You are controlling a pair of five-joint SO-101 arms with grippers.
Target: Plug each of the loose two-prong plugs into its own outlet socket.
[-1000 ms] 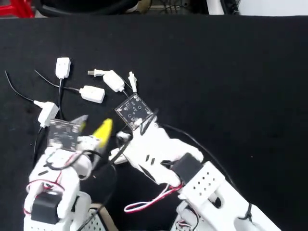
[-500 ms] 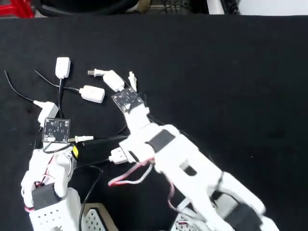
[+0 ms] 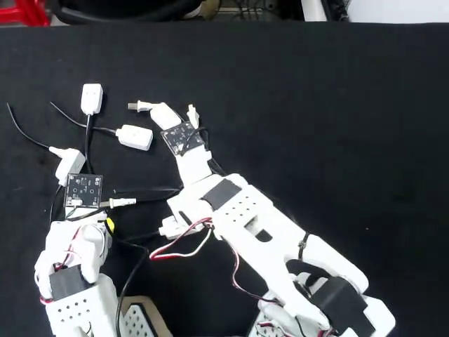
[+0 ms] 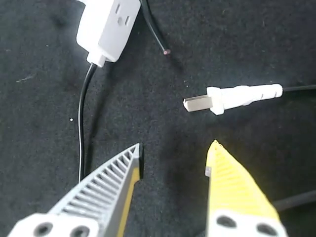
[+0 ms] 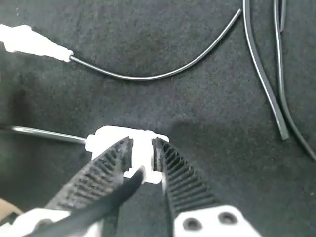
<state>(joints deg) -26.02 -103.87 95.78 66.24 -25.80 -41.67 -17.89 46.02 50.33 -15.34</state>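
A loose white two-prong plug (image 4: 232,96) lies on the black table just beyond my left gripper (image 4: 175,145), which is open, with its grey and yellow fingers apart above the cloth. A white outlet socket (image 4: 106,27) lies farther ahead. From above, that plug (image 3: 118,203) sits beside the left wrist (image 3: 83,189). My right gripper (image 5: 142,143) is shut on another white plug (image 5: 103,138), whose cable runs off to one side. The right wrist (image 3: 184,138) hovers by a small plug (image 3: 192,114) and a white socket block (image 3: 163,114).
More white sockets (image 3: 92,98) (image 3: 135,137) (image 3: 68,163) with thin black cables lie at the far left. Another white socket (image 3: 170,226) rests beside the right arm. Black cables (image 5: 266,84) cross the cloth near the right gripper. The table's right half is bare black cloth (image 3: 337,126).
The right arm has come down closer to the table. The left arm has drawn back and turned, uncovering the loose plug beside it.
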